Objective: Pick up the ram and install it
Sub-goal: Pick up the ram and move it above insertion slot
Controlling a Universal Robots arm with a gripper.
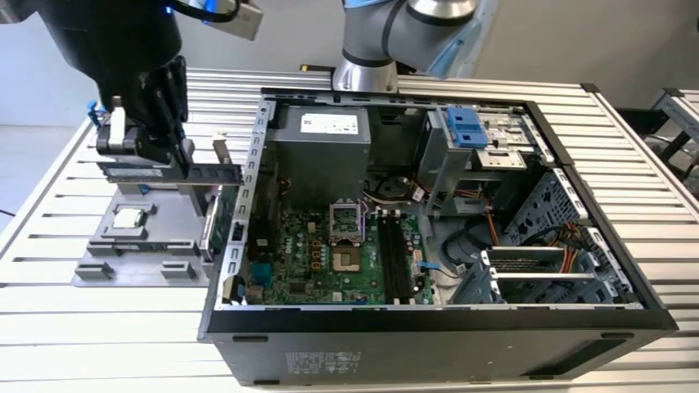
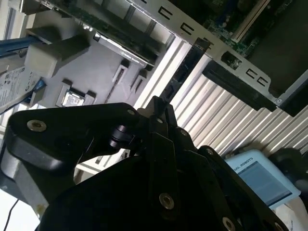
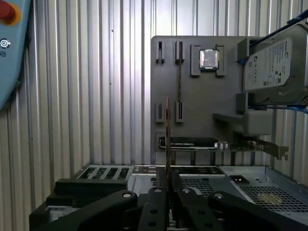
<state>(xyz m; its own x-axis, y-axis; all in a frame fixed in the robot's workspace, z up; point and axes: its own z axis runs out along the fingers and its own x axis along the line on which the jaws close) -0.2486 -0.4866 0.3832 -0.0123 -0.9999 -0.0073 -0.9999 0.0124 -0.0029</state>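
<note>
Currently the gripper (image 3: 167, 185) is clamped on the ram (image 3: 167, 139), which shows edge-on between its fingers in the first wrist view. It hangs above the tray (image 3: 202, 96), outside the case (image 1: 259, 164), on the exterior view's left.

The main risk, as I judge it, is the long thin board itself. It is pinched near the middle, so both ends jut out free, and any brush against the case wall could twist it in the jaws or knock it loose. A stick that has tilted would then meet the slots (image 1: 395, 254) askew and could jam or bend under pressure.

Counted:
- one ram in the grip
- what looks like one spare stick (image 3: 179, 82) standing in the tray
- one CPU (image 3: 209, 59)
- one drive (image 3: 274, 62)
- one card (image 3: 192, 143)
- one gripper

The slots are too close together to count.
</note>
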